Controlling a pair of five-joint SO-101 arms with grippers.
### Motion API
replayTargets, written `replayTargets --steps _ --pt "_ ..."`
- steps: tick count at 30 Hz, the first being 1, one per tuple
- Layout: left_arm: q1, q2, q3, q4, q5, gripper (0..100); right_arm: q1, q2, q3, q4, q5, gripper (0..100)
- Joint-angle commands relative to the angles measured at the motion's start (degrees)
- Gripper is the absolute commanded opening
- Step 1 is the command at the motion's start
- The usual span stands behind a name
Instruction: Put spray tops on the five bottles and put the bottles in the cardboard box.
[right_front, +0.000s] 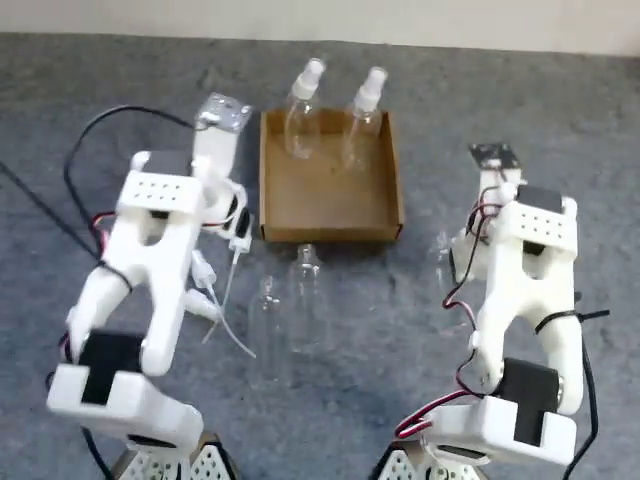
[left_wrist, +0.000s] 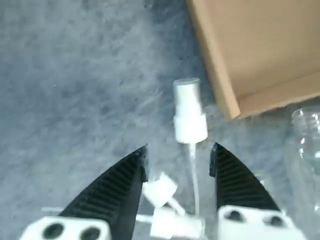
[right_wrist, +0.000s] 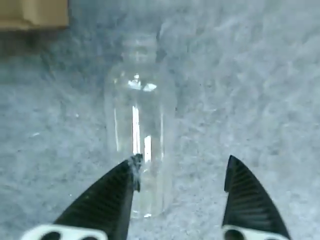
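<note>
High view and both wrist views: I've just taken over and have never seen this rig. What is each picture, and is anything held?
The high view looks down on a grey table with two white robot arms, the left arm and the right arm. Each wrist view comes from a camera on one arm, looking past its black fingers.

The left gripper is open and holds nothing. A loose spray top lies on the table between its fingers, with more tops beside it.

The right gripper is open, close to a clear bottle with no top, not gripping it.

The cardboard box holds two capped bottles. Two more bare bottles are in front of it.
</note>
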Motion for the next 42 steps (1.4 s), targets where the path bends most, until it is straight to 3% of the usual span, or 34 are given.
replayTargets --steps 1,12,18,22,31,42 --pt "1.7 5.4 -6.1 -2.5 1.8 18 -0.2 -0.4 2.2 -3.4 0.5 21.0" --pt "1.3 15.6 -6.7 -8.1 1.8 17 -0.4 -0.4 8.2 -9.4 0.5 21.0" --pt "0.7 16.4 -6.6 -8.1 1.7 1 -0.2 -0.8 8.0 -8.8 0.5 21.0" --pt "0.7 15.8 -6.8 -7.9 1.9 0 -0.4 -1.0 7.7 -5.4 0.5 21.0" --pt "-5.8 3.9 -3.4 -8.2 8.0 0 -5.2 -4.2 -2.2 0.5 -6.2 21.2" --pt "-6.3 -7.3 11.1 -13.9 7.6 0 -11.3 -2.7 -0.7 -6.9 -11.5 21.3"
